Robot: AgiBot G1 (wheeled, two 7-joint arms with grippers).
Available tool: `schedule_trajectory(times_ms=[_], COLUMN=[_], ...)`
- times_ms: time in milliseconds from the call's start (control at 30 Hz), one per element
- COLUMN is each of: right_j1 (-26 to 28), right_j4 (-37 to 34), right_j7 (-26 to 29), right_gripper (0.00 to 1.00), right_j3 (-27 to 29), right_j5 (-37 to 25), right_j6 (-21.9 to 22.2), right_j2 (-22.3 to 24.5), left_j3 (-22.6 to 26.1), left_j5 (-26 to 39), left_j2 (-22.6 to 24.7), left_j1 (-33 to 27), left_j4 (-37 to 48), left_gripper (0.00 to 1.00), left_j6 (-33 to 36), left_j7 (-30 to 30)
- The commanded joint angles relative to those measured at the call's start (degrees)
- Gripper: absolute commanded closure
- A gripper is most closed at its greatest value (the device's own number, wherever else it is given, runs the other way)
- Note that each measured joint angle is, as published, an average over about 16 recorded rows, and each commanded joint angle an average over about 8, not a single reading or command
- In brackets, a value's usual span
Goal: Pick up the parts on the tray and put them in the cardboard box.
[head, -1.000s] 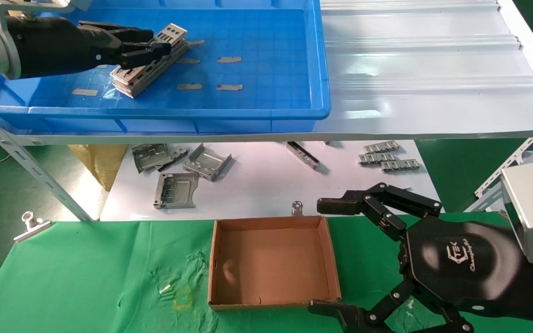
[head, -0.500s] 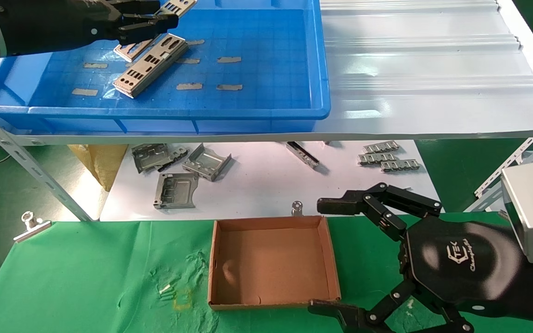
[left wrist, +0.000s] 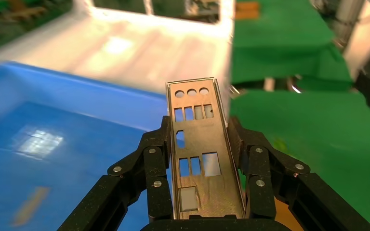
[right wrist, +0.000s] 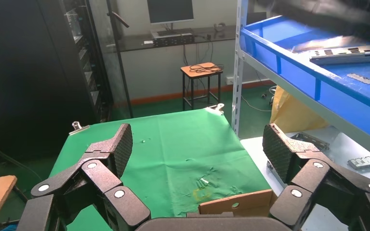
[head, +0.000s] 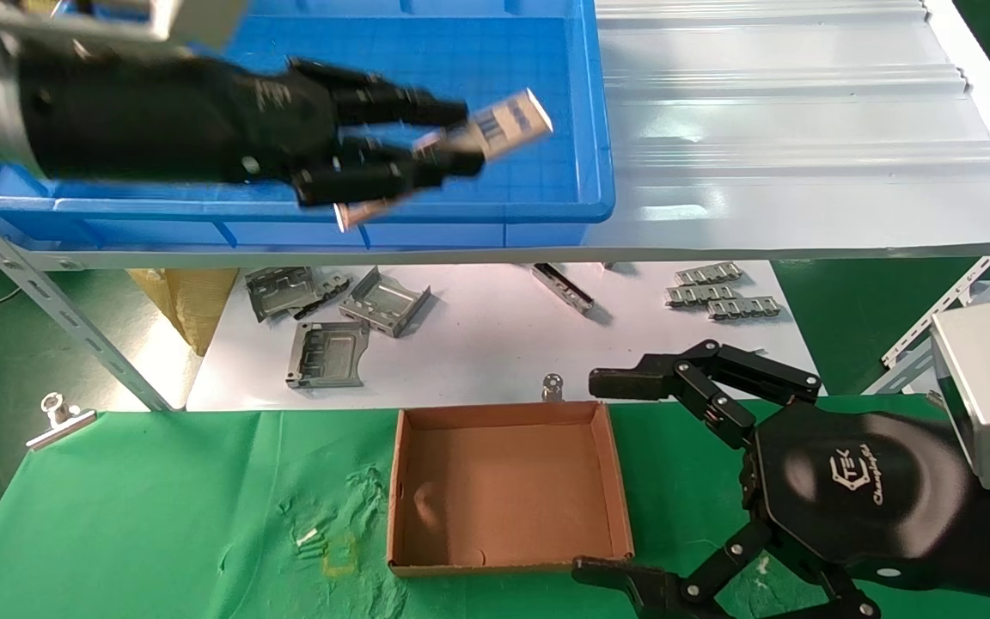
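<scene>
- The left end effector pinches one of the parts by its long edges, lifted above the tray near its front wall.
- More parts lie in the tray.
- The right end effector, fingers spread wide, hovers just beside the cardboard box on the green table.
</scene>
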Motion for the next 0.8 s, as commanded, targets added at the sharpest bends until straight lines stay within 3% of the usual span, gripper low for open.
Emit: schedule_trajectory(times_ms=[33, 233, 333, 567, 800], right_j1=[0.0, 0.0, 0.0, 0.0, 0.0], right_j4=[0.0, 0.0, 0.0, 0.0, 0.0], right_j7=[0.0, 0.0, 0.0, 0.0, 0.0], right_gripper=[0.00, 0.00, 0.00, 0.00, 0.00], right_j3=[0.0, 0.0, 0.0, 0.0, -0.1], right_j5=[0.0, 0.0, 0.0, 0.0, 0.0], right_j6=[0.0, 0.0, 0.0, 0.0, 0.0], right_j2=[0.0, 0.0, 0.0, 0.0, 0.0], left_j3=[0.5, 8.4, 12.4, 16.0, 16.6], left_j5=[-0.2, -5.8, -6.6, -3.1, -0.5], left_j2=[0.5, -1.7, -2.0, 2.4, 7.2], left_j1=[1.3, 12.7, 17.0, 22.6, 23.9], left_j4=[-1.8, -17.9, -21.6, -16.1, -9.0], left_gripper=[1.00, 1.00, 1.00, 1.00, 1.00], left_j6=[1.4, 1.0, -0.3, -9.3, -16.8], left_j7=[-0.1, 1.3, 3.5, 12.8, 21.9])
